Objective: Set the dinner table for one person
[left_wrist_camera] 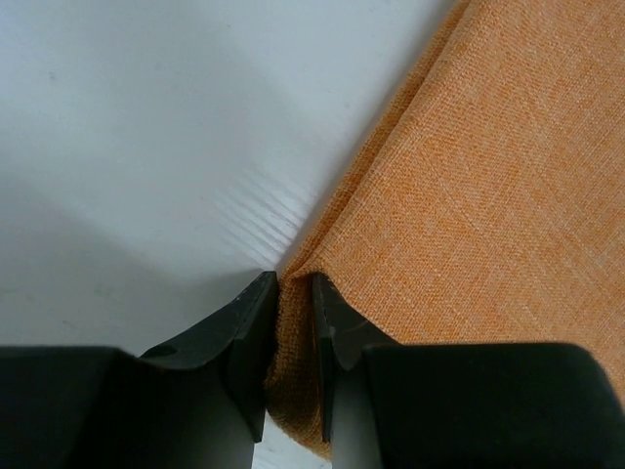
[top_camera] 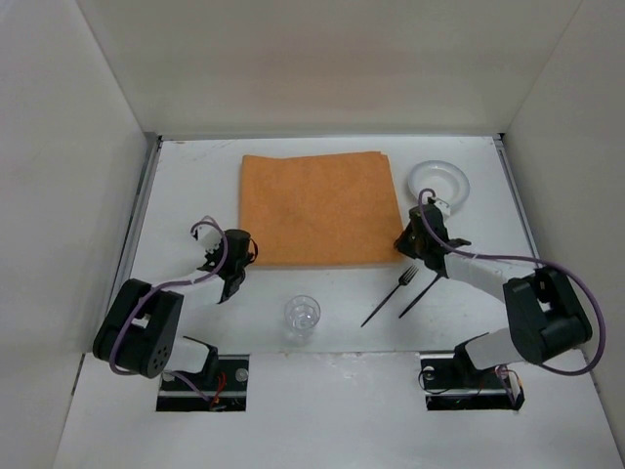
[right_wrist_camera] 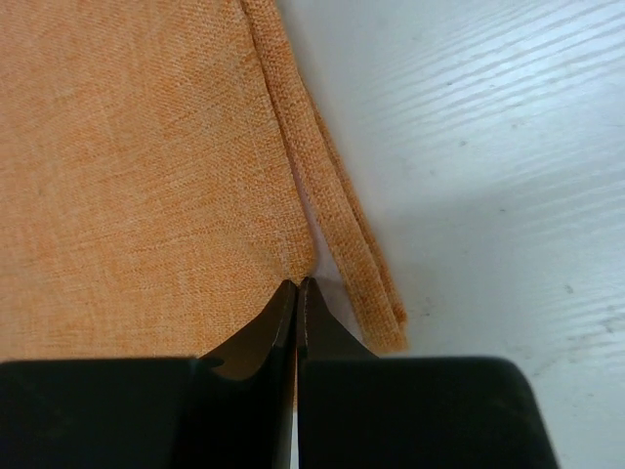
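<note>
White tabletop (top_camera: pixel 322 410) fills the enclosure floor; orange cloth (top_camera: pixel 317 205) lies centred toward its far edge. Left gripper (left_wrist_camera: pixel 295 285) nearly closed on the cloth's near-left corner; right gripper (right_wrist_camera: pixel 297 285) clamped flat on the near-right corner's top layer. Suggest lifting the 2 corners evenly, cloth taut.

No text, label, brand, number or sign is showing clearly enough to be read in any of the three views. The orange cloth (top_camera: pixel 317 208) and the white desk (top_camera: pixel 195 176) are showing only plain, unmarked surfaces.
</note>
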`<state>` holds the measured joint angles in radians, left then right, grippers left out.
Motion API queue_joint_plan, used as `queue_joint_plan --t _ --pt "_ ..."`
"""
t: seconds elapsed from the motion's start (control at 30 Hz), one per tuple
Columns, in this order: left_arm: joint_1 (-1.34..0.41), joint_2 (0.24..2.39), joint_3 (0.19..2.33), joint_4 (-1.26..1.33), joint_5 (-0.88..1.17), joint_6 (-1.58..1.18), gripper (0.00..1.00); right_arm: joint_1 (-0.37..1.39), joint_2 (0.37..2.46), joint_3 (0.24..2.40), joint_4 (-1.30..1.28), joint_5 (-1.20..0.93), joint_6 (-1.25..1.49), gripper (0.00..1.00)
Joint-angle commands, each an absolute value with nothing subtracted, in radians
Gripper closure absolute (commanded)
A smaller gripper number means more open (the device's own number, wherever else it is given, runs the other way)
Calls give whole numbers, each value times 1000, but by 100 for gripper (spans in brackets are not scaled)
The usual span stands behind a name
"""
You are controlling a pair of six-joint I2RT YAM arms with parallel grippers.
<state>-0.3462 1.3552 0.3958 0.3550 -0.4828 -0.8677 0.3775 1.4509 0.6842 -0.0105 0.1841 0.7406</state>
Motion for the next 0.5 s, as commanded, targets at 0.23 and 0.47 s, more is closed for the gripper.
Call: queue_joint_plan --t 0.23,0.47 --pt "-380 1215 322 298 -465 -893 91 337 1353 581 38 206 762 100" --pt "-366 1091 285 201 -468 -881 84 337 1306 571 29 210 772 97"
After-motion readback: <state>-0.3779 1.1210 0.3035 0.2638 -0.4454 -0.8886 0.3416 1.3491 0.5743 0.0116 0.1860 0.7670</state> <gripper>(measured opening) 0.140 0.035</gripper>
